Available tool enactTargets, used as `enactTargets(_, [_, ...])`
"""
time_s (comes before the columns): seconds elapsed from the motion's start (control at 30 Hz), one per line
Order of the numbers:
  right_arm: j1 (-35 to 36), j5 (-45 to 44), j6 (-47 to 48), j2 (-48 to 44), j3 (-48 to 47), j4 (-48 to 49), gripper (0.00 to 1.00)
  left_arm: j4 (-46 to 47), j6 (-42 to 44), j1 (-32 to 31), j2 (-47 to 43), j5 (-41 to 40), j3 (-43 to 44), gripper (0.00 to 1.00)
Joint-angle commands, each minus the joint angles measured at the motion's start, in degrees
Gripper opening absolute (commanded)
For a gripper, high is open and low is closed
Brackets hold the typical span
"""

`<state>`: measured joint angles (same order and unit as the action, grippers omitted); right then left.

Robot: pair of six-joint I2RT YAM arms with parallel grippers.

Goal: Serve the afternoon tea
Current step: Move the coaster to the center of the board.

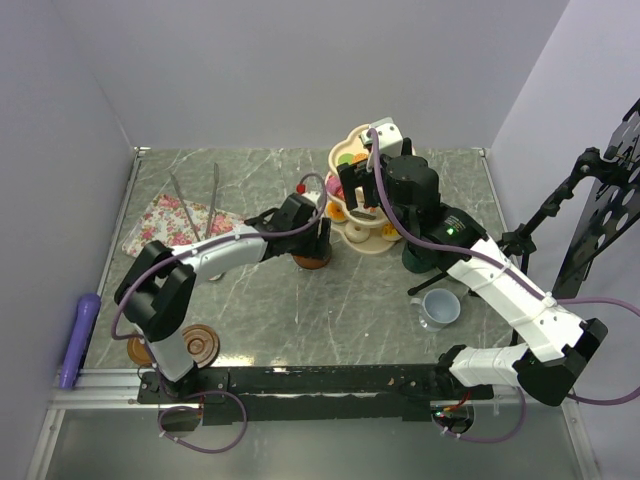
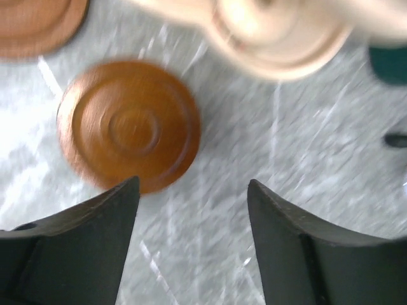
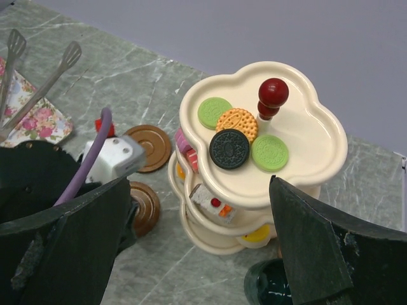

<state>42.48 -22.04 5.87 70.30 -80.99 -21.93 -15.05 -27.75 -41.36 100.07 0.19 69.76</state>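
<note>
Left wrist view: left end effector open, empty, near brown round wooden saucer, probably laid flat for 1 mug; right end effector open, empty.

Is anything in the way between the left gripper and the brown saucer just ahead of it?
Nothing visible. The open left gripper faces the saucer over bare marble table; the base of the tiered stand sits to one side, apart from the saucer.
</note>
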Motion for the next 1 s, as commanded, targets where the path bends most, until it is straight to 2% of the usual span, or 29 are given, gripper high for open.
enactTargets(0.0, [-0.29, 0.07, -0.33, -0.78, -0.48, 1.10, 0.95, 0.90, 0.77, 0.06, -3.56, -1.85, -6.37, 0.69])
enactTargets(0.23, [-0.20, 0.42, -0.86, -0.69, -0.31, 0.84, 0.95, 3.18, -0.55, -0.03, -5.59, -2.03, -12.36, 0.69])
enactTargets(0.37, [-0.20, 0.60, -1.12, -0.87, -0.31, 0.84, 0.95, 4.85, -1.17, -0.03, -4.28, -2.29, -13.77, 0.62])
enactTargets(0.7, [-0.20, 0.25, -1.12, -0.69, -0.22, 0.58, 0.95, 4.86, -0.47, -0.03, 2.22, -7.12, -9.29, 0.50])
enactTargets(0.97, [-0.20, -0.28, -0.59, -0.52, -0.22, 0.58, 0.96, 4.85, -0.55, 0.06, 6.36, -9.32, -6.65, 0.48])
